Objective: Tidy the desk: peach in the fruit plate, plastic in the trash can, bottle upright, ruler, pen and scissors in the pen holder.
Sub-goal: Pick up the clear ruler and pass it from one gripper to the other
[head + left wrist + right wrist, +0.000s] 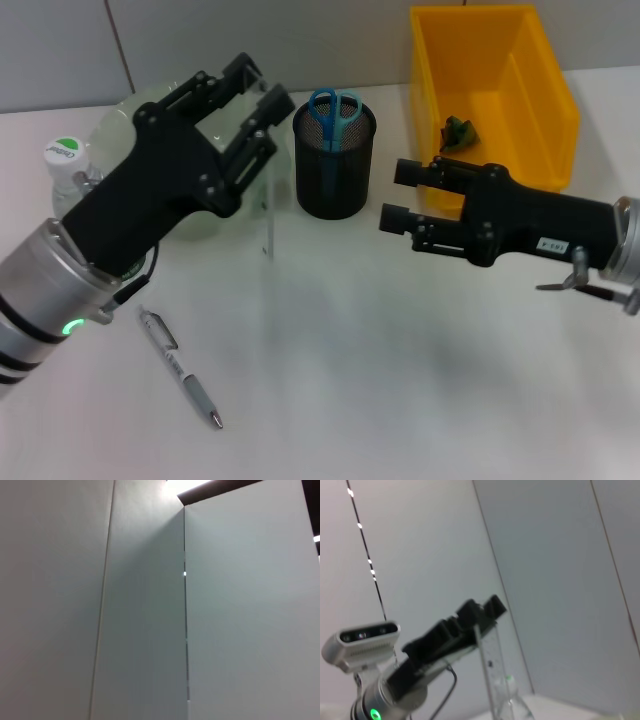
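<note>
My left gripper (264, 86) is raised left of the black mesh pen holder (334, 175) and is shut on a clear ruler (267, 190). The ruler hangs upright, with its lower end near the table. The right wrist view shows the same left gripper (481, 614) and ruler (491, 672). Blue scissors (334, 108) stand in the pen holder. A pen (180, 368) lies on the table at the front left. The bottle (65, 165) stands upright at the far left. Green plastic (458, 132) lies in the yellow trash can (545, 95). My right gripper (398, 195) is open, right of the pen holder. The peach is hidden.
The pale green fruit plate (120, 115) sits behind my left arm, mostly covered by it. The left wrist view shows only grey wall panels. Bare white table stretches across the front middle and right.
</note>
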### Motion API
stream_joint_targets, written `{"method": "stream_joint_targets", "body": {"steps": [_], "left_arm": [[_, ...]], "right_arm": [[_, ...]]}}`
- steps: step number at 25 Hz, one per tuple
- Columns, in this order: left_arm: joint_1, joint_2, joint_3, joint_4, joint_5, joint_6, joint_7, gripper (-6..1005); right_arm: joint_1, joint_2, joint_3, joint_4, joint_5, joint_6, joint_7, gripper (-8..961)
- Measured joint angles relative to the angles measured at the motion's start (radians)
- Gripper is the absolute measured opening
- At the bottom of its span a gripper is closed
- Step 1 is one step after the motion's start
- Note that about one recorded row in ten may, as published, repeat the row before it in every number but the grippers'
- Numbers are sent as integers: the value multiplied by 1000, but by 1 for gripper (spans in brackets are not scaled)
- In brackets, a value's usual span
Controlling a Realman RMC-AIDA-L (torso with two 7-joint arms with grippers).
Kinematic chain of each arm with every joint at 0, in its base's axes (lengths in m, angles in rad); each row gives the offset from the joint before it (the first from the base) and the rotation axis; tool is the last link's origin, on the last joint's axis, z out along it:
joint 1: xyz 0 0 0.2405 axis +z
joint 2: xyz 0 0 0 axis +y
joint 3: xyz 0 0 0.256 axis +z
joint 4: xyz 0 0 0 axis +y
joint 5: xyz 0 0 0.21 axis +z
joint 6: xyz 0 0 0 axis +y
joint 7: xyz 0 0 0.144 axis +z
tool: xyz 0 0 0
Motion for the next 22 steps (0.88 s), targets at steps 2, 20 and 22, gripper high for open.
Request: {"method": "stream_joint_targets", "body": {"steps": [2,20,22], "left_arm": [[9,0,73,22,-83,-32,50,387],[19,0,288,147,-414,-224,300,387],[19,0,288,147,-414,-224,300,387]], "right_arm": [[0,2,-3,30,23,-2,-41,675],[158,16,27,463,195,47,-512,667],[166,17,47,482,195,64,-523,666]]}}
